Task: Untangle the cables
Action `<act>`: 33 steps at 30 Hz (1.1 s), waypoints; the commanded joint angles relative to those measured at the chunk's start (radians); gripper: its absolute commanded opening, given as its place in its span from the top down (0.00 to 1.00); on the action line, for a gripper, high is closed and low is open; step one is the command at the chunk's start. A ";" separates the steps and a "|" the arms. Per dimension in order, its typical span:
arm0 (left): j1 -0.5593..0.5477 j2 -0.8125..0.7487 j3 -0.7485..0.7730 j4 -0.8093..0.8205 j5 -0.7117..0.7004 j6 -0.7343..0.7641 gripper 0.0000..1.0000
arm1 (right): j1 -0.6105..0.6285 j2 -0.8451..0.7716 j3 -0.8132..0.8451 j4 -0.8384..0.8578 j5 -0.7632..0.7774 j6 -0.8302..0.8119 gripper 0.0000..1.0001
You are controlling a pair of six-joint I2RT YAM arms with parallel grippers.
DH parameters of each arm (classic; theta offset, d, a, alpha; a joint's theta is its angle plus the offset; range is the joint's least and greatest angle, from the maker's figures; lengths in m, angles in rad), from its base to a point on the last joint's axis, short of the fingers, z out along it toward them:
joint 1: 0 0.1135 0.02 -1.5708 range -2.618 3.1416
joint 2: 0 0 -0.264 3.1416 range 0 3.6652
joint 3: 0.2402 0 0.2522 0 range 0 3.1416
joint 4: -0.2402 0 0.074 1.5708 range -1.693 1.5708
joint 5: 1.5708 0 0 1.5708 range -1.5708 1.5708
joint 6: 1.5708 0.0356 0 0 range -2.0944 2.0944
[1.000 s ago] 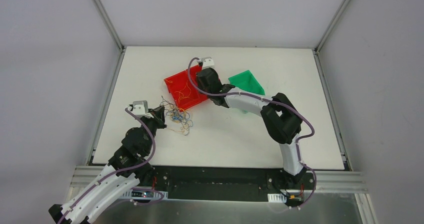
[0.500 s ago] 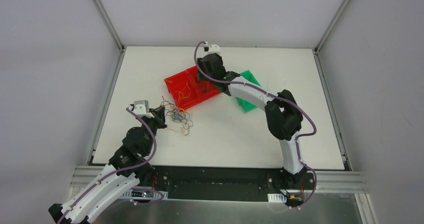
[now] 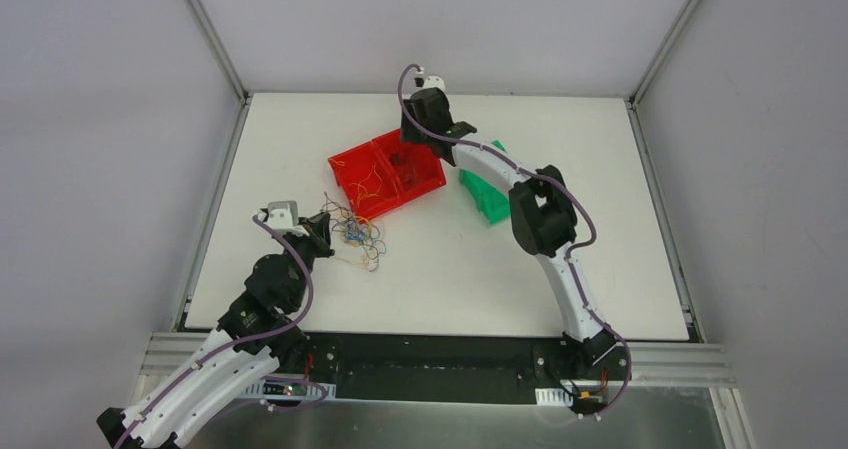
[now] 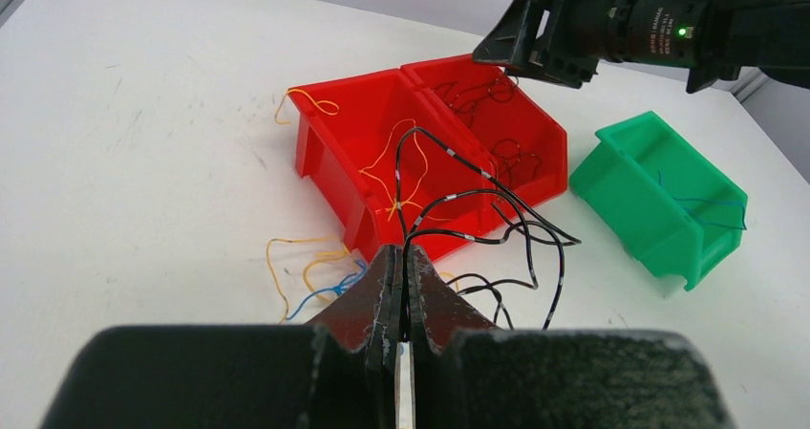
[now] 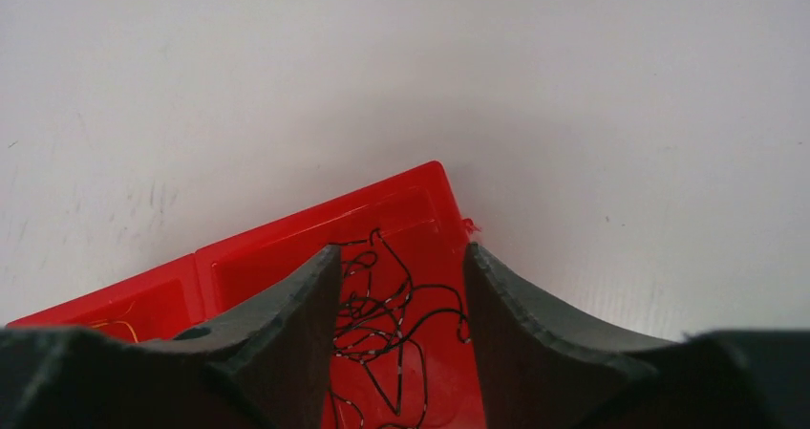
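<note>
Left claw (image 4: 401,262) pinching loopy dark cable (image 3: 355,235)

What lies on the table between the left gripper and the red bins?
A clump of cables, yellow, blue and dark, between left gripper and red bins; seen in top and left wrist views.

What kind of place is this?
Probably a robot lab's test booth: a left arm and right arm bolted at a white table, grey panel walls, plastic bins beside tangled thin cables.
</note>
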 commanded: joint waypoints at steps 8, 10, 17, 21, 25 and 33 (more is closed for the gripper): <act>-0.010 0.008 0.017 0.043 0.033 0.016 1.00 | 0.042 -0.040 -0.070 0.004 -0.006 0.023 0.84; -0.010 0.010 0.017 0.043 0.032 0.016 1.00 | 0.047 -0.036 -0.086 0.003 -0.002 0.025 0.89; -0.010 0.012 0.014 0.048 0.031 0.019 1.00 | 0.060 -0.018 -0.124 -0.002 0.047 0.010 0.95; -0.010 0.031 0.012 0.060 0.041 0.018 1.00 | 0.060 -0.022 -0.099 -0.027 0.048 -0.006 0.63; -0.009 0.065 0.010 0.080 0.060 0.017 1.00 | 0.065 -0.095 -0.094 -0.040 0.081 -0.029 0.52; -0.010 0.114 0.021 0.102 0.106 0.016 1.00 | 0.089 -0.318 -0.232 -0.018 0.060 -0.049 0.18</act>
